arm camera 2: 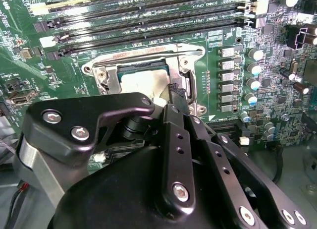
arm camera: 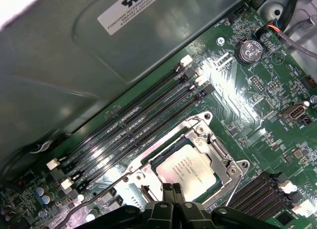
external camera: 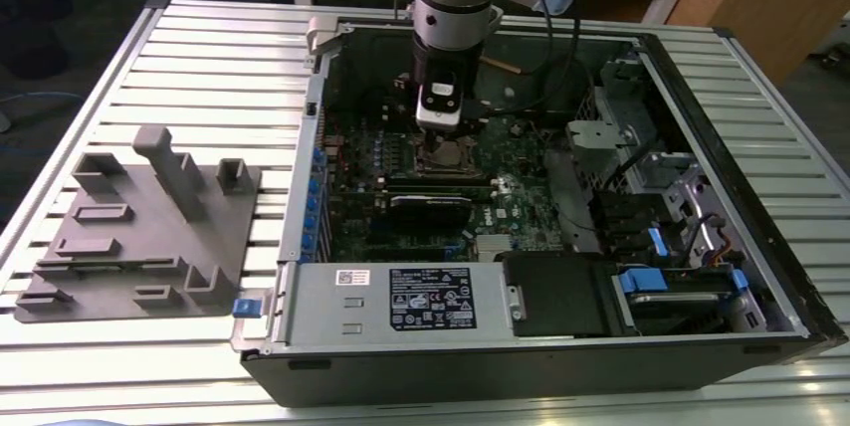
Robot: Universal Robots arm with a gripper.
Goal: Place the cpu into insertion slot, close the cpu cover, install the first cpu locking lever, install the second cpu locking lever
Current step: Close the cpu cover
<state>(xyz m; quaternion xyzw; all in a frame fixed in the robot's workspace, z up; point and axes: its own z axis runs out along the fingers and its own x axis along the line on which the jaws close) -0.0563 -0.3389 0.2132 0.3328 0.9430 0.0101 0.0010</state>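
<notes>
I'm looking at an open computer case [external camera: 743, 147] lying on a slatted table [external camera: 199, 48], with the arm reaching straight down into it. The gripper [external camera: 441, 127] hangs right over the socket area of the green board.

In the first wrist view the cpu [arm camera: 187, 165] sits flat in the insertion slot [arm camera: 159, 159]. It is a small square with a dull, silvery top and faint print. The cpu cover [arm camera: 208, 143], a thin, shiny metal frame with a square cut-out, appears to lie down around it.

The gripper [arm camera: 172, 189] has its black fingers drawn together with nothing visible between them, and their tips sit at the chip's nearest edge. I can't tell whether they touch it. So the chip lies directly ahead of and below the tips, with no gap to the side.

A thin wire lever [arm camera: 94, 199] runs out from the frame's corner, roughly along the long black memory slots [arm camera: 138, 120]. To me it looks unlatched.

A grey moulded holder [external camera: 133, 227] lies on the exterior view's left, well apart from the case.
</notes>
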